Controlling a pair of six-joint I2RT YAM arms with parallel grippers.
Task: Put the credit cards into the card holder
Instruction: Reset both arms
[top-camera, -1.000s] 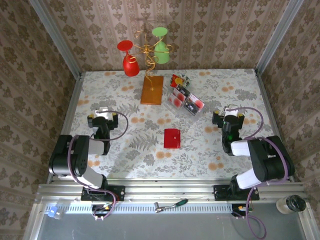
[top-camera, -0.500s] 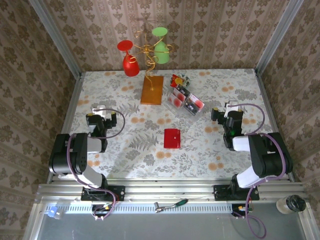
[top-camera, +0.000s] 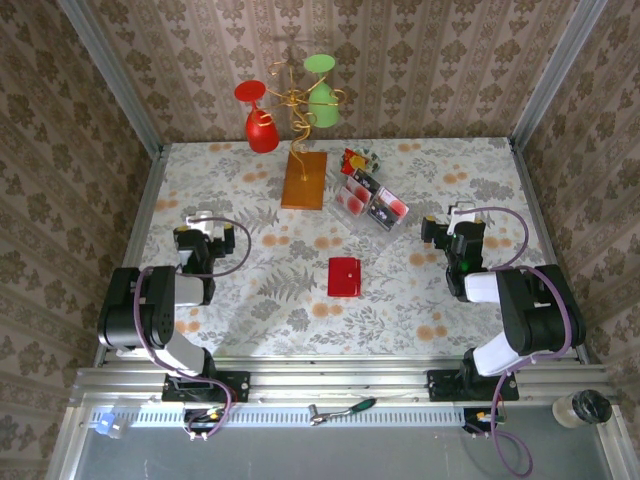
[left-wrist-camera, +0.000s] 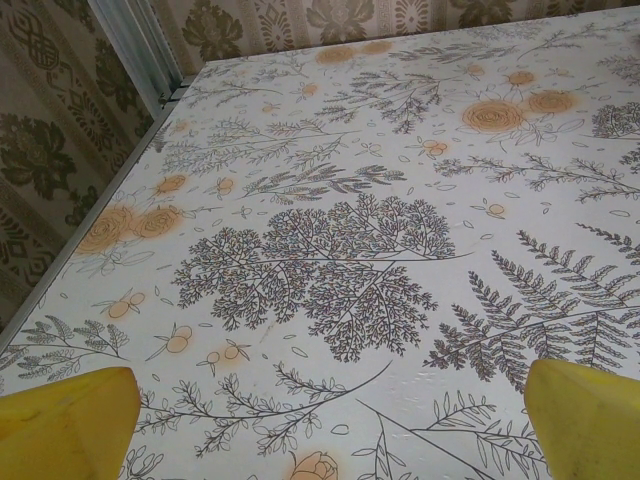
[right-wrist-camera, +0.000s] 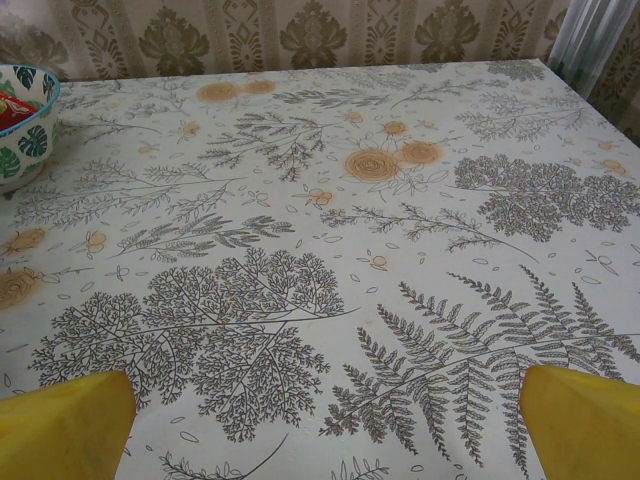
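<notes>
1. My left claw (top-camera: 204, 222) and right claw (top-camera: 461, 220) gape, released, near the floral-print table's (top-camera: 420, 320) side edges.
2. The flat bright-red card holder (top-camera: 344, 276) lies mid-table, between them.
3. The whitish-pink, black-banded credit cards (top-camera: 370, 203) lie beyond it, toward the far edge.

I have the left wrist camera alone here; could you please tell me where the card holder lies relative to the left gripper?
Observer: The card holder lies flat in the middle of the table, to the right of the left gripper and a little nearer the arm bases.
Operator: Thank you. And where are the credit cards?
Observer: The credit cards sit clustered farther back, beyond the card holder, just right of the wooden slab.
Operator: How does the right gripper stand?
Observer: The right gripper is open with nothing between its fingers, right of the cards, with bare table ahead of it.
</notes>
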